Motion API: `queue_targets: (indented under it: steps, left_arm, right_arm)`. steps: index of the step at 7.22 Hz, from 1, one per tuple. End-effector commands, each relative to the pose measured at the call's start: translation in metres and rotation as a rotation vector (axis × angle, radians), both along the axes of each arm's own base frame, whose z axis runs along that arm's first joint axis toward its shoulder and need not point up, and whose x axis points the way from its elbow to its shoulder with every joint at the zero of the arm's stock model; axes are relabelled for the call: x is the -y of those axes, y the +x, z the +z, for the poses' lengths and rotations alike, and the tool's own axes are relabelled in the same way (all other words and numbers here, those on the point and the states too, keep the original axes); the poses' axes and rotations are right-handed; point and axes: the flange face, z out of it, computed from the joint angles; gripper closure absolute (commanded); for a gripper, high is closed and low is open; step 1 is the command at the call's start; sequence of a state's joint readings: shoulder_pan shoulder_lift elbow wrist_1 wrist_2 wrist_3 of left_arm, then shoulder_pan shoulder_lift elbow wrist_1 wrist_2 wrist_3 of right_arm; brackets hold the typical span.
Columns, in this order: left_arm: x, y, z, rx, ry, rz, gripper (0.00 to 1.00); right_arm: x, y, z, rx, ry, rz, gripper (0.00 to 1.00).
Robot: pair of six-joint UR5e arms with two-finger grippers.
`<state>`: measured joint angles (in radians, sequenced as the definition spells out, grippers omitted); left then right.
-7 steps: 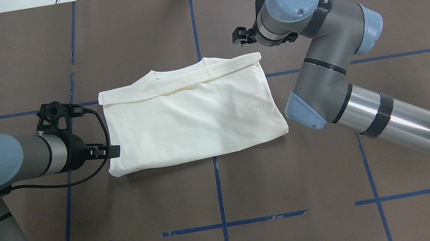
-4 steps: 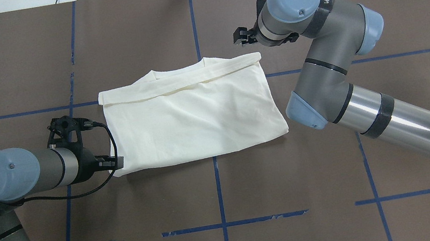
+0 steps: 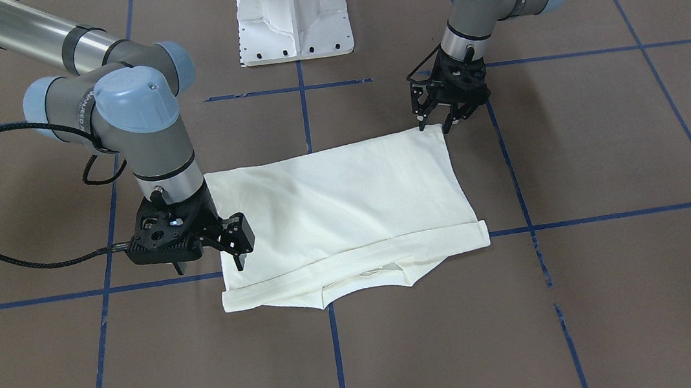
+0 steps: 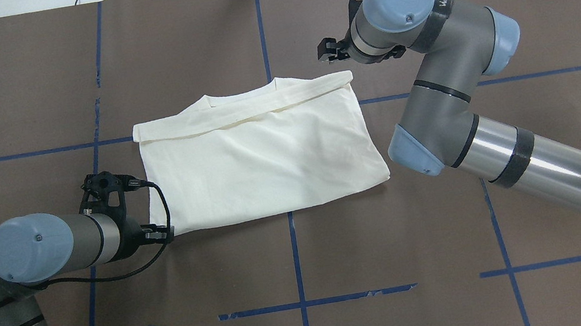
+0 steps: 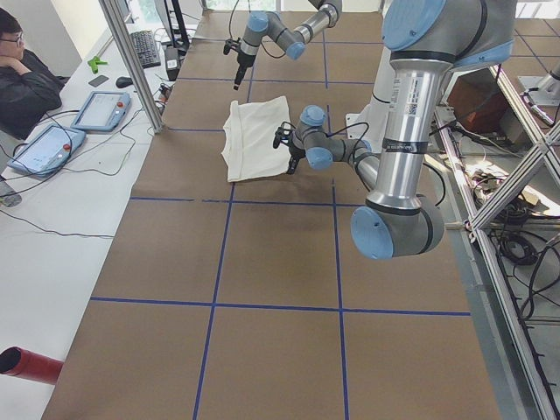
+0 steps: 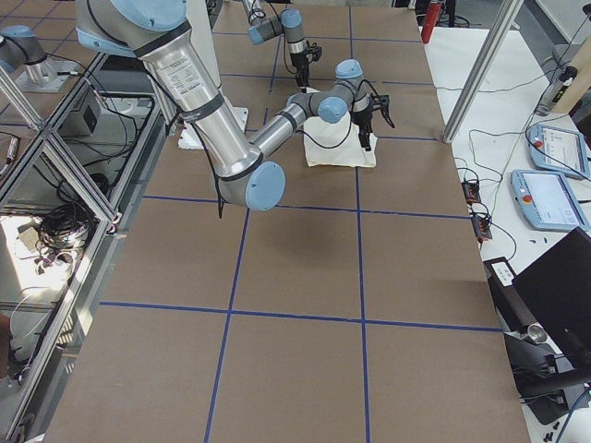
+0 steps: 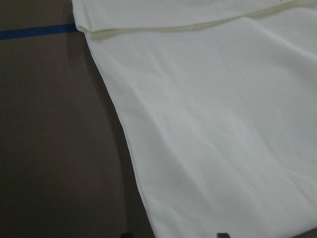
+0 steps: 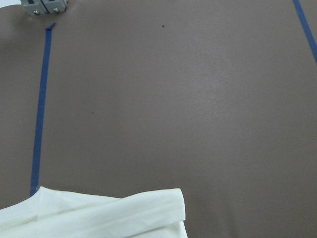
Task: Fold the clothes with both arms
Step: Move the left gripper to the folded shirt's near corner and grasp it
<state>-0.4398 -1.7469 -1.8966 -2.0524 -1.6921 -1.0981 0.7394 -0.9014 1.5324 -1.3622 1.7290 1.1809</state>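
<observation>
Brown paper table (image 4: 198,282) with blue tape lines (image 4: 297,261) spreads wide around the folded cream-white cotton shirt (image 4: 261,162) at centre. Black left gripper (image 4: 164,235) straddles its near-left corner, jaws apart, gripping nothing; black right gripper (image 4: 327,51) hangs open beyond the far-right corner.

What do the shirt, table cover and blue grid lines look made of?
Shirt: soft matte cream fabric, probably a cotton knit. It lies in gentle creases and its folded edge is limp.
Table cover: matte brown sheet, likely kraft paper, with faint seams between the sheets.
Blue grid lines: seemingly adhesive tape, with edges chipped and gapped in places.
</observation>
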Motion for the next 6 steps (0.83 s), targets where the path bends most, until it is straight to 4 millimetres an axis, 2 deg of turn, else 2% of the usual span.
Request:
queue_targets:
  steps: [1, 6]
  left_arm:
    - [-0.008, 0.007, -0.001, -0.001, 0.0, 0.018, 0.51]
    - [-0.011, 0.023, 0.008, 0.017, -0.008, 0.035, 0.52]
  right_arm:
    - [0.0, 0.0, 0.0, -0.001, 0.001, -0.001, 0.0]
    - [0.0, 0.0, 0.003, 0.0, 0.003, -0.002, 0.0]
